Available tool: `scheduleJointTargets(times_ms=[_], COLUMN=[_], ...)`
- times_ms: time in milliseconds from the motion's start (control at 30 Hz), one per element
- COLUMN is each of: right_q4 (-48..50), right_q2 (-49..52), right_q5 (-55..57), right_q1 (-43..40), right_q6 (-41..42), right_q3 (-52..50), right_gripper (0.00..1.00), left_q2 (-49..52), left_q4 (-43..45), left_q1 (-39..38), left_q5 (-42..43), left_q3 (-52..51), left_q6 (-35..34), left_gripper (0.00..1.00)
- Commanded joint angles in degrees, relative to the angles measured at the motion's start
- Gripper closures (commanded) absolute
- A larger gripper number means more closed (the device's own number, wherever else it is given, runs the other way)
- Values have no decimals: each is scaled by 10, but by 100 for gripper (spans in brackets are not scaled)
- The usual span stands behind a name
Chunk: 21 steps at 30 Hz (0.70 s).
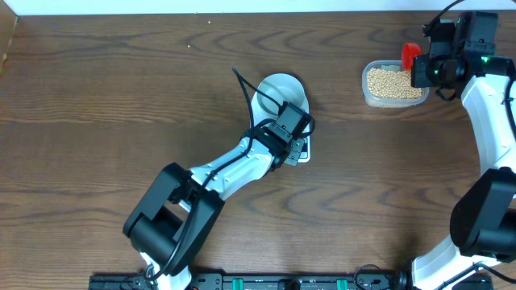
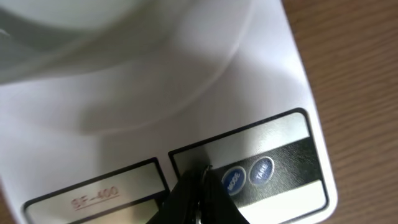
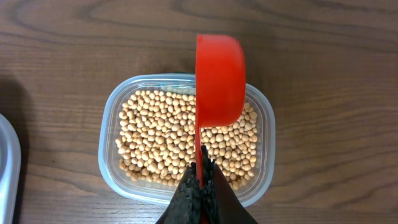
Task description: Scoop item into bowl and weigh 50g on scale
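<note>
The right fingers [image 3: 186,196] are pinched shut on the handle of a red scoop [image 3: 219,74]. Its long axis runs straight out from them, cup on edge, directly over the beans [image 3: 155,137] in the clear tub [image 3: 107,134]. The left fingers [image 2: 186,199], closed and empty, sit at the scale [image 2: 261,81] beside its buttons [image 2: 247,176]. The bowl [image 1: 282,89] stands on the scale, well apart from the tub.

Left gripper [image 2: 202,179], jaws together, tips at the scale [image 2: 186,106] panel beside blue buttons [image 2: 234,180]; bowl [image 2: 93,25] behind.
</note>
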Motion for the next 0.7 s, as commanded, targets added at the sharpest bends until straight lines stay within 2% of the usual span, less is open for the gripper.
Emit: scheduleJointTargets(times_ms=[0, 233, 433, 667], right_q4=[0, 0, 0, 0], right_q2=[-10, -10, -10, -10], right_q5=[2, 3, 3, 3], right_q1=[-4, -4, -4, -4], right_q6=[-9, -9, -9, -9], right_q3=[9, 9, 9, 9], right_gripper=[99, 99, 99, 99], left_q2=[26, 30, -15, -28], left_q4=[5, 5, 5, 5], left_q1=[2, 3, 7, 7], left_q5=[3, 8, 6, 6], left_q3=[-11, -11, -7, -7], left_q6=[6, 8, 34, 34], left_gripper=[92, 93, 93, 93])
